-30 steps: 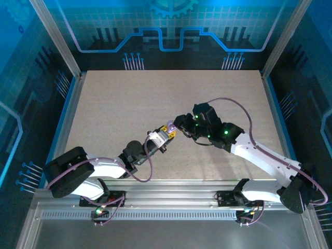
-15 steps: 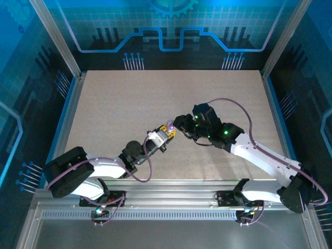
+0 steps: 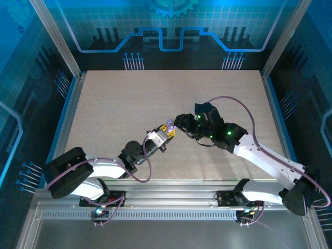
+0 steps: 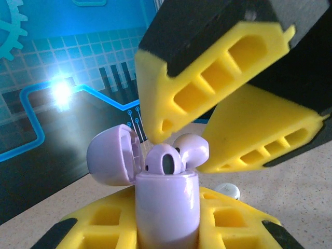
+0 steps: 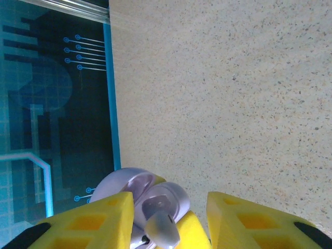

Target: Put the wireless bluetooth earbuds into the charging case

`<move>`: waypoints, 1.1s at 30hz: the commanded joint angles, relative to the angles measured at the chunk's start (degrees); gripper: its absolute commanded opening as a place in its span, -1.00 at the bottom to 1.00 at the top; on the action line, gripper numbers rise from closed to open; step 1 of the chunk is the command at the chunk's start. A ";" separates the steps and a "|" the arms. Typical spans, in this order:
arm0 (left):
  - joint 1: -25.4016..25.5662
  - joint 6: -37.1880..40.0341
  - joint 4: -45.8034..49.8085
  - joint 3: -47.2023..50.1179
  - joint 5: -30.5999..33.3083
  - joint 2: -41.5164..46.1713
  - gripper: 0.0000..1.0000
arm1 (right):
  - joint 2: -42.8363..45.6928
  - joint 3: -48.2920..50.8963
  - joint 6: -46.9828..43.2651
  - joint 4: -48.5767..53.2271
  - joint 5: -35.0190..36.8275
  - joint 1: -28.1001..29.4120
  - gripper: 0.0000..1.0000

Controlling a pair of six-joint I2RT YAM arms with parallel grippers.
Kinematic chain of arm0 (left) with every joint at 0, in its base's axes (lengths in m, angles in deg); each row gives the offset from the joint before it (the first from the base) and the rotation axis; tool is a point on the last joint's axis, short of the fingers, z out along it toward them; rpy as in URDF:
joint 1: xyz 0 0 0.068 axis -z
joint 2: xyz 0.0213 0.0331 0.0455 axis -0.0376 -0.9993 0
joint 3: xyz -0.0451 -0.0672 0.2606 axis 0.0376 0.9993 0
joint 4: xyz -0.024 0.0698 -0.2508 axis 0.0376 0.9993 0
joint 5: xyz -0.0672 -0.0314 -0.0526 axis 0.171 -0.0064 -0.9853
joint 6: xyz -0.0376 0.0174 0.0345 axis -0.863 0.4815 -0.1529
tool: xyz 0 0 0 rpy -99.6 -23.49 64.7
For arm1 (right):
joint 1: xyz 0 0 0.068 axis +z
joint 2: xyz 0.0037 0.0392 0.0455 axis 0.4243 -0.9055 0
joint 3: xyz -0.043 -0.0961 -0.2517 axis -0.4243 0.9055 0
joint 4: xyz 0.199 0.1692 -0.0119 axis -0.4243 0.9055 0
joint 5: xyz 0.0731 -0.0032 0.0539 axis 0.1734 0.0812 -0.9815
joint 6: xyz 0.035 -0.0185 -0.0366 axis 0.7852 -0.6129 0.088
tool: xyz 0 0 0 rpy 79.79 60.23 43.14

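Hold firm with the left gripper [image 3: 166,130] clenched on the upright round lilac plastic charging case [image 4: 166,207], lid [image 4: 111,155] hinged open, mid-table [image 3: 129,93]. Press the two small lilac stemmed earbuds [image 4: 163,163] straight down until flush, especially the rear one [image 4: 191,148], seemingly proud of its socket. Lift the right gripper [image 3: 180,123], yellow fingers [image 4: 207,67] parted and grasping nothing, vertically clear without nudging the lid.

Glossy lilac plastic charging case [image 4: 166,207]; matt speckled table [image 5: 233,78] (faintly grainy).
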 commanded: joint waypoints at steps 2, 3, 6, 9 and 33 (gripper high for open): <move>0.50 -0.19 -2.55 -0.60 -0.10 1.41 -0.72 | 2.27 -1.48 -2.57 1.13 0.37 -0.88 -0.17; 0.50 -0.19 -2.42 -0.64 -0.12 1.45 -0.72 | 2.46 -1.61 -2.96 0.86 0.02 -1.04 -0.18; 0.50 -0.19 -2.15 -0.73 -0.12 1.49 -0.72 | 2.84 -1.84 -3.53 0.81 -0.96 -1.27 -0.27; 0.50 -0.24 -2.06 -0.74 -0.14 1.55 -0.72 | 3.31 -1.82 -3.70 1.73 -1.83 -1.24 -0.36; 0.50 -0.28 -1.25 -0.56 -0.16 2.51 -0.72 | 1.18 -1.77 -3.42 -0.36 -4.55 1.00 -0.53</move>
